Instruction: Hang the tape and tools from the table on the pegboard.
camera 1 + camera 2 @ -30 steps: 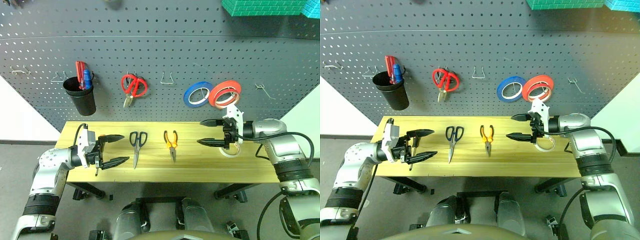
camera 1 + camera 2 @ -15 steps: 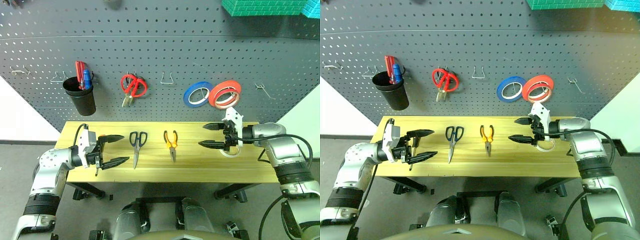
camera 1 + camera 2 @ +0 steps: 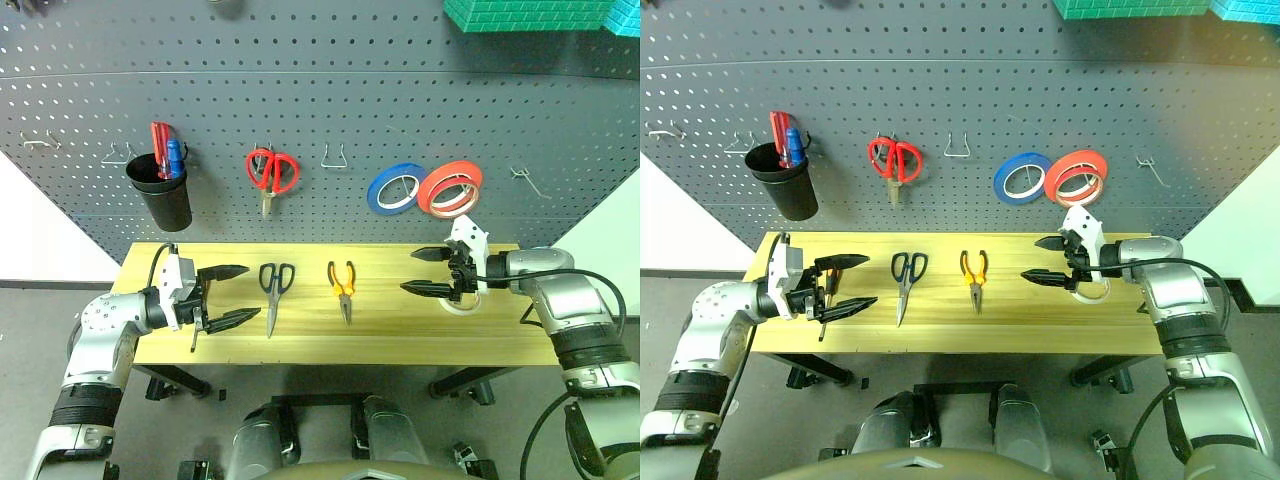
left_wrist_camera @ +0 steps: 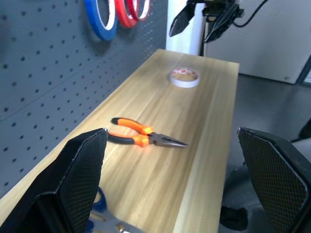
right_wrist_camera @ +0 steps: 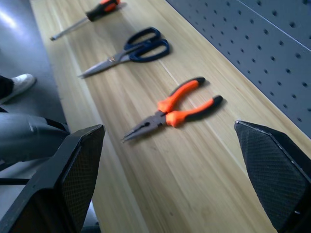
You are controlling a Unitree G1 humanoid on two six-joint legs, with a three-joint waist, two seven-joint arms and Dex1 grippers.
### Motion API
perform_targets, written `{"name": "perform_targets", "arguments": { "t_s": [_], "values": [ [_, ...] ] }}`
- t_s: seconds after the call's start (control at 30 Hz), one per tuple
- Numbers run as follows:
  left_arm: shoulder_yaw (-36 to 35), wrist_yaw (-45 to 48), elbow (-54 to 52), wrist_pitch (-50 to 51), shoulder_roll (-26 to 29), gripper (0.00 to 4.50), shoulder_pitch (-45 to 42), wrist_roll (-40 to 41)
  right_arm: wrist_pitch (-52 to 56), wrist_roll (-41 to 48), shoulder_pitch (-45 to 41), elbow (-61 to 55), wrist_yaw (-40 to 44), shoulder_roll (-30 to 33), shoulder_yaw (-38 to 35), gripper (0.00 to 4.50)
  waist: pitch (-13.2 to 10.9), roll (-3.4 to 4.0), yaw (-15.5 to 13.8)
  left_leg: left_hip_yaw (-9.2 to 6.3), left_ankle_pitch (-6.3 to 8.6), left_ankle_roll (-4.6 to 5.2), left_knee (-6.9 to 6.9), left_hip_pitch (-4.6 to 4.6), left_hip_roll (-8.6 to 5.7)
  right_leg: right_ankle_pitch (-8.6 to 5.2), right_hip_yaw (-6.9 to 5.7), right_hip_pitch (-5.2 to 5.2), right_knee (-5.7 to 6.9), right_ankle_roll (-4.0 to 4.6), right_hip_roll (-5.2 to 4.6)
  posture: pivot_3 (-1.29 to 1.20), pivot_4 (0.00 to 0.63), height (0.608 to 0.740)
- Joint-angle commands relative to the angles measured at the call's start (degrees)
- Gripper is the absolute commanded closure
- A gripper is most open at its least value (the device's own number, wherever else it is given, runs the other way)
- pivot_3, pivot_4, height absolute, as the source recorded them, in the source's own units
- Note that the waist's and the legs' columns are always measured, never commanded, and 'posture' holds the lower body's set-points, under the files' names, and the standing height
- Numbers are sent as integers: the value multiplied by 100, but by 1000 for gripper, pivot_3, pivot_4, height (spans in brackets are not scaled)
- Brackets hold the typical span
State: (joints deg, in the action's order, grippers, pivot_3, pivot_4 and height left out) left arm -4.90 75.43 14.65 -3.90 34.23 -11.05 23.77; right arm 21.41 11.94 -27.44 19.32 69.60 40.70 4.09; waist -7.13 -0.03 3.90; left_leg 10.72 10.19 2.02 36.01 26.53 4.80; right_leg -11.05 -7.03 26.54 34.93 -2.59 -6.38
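Lying flat, pliers point(image 5: 171, 109) show orange-and-black handles, jaws closed.

Left end effector point(image 4: 177, 187) sits wide open, two black textured fingers point(image 4: 77, 179) spread apart. Between them on the light wood plank tabletop point(image 4: 204, 111) lie small pliers with orange-and-black handles point(image 4: 143, 138), flat. Further along is a small roll of white tape point(image 4: 185, 77), also lying flat, well apart from the pliers. The right end effector point(image 4: 206, 22) hangs open above the tape. The dark grey pegboard point(image 4: 48, 73) beside the tabletop carries a blue tape roll point(image 4: 99, 18) and a red tape roll point(image 4: 132, 8).
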Motion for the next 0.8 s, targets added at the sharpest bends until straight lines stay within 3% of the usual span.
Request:
{"name": "perform_targets", "arguments": {
  "t_s": [0.03,0.4,0.8],
  "values": [
    [55,-219,-69,-30,10,25,-162,-181,-71,-153,-155,101,-179,71,-6,0,0,0,1,0,0,0,0,0,0,0,0,0,0,0,0,-69,104,730],
    [640,-822,-293,277,-172,25,-542,-743,416,-625,-265,442,-715,119,139,0,-83,-6,6,0,0,0,0,-1,0,0,1,0,2,0,-2,-95,172,730],
    [1182,-1689,-768,1068,-384,25,-1046,-1367,873,-920,-536,996,-1371,42,182,0,-595,-8,8,2,-2,3,10,3,-2,1,0,-1,23,2,-16,-105,284,730]
  ]
}}
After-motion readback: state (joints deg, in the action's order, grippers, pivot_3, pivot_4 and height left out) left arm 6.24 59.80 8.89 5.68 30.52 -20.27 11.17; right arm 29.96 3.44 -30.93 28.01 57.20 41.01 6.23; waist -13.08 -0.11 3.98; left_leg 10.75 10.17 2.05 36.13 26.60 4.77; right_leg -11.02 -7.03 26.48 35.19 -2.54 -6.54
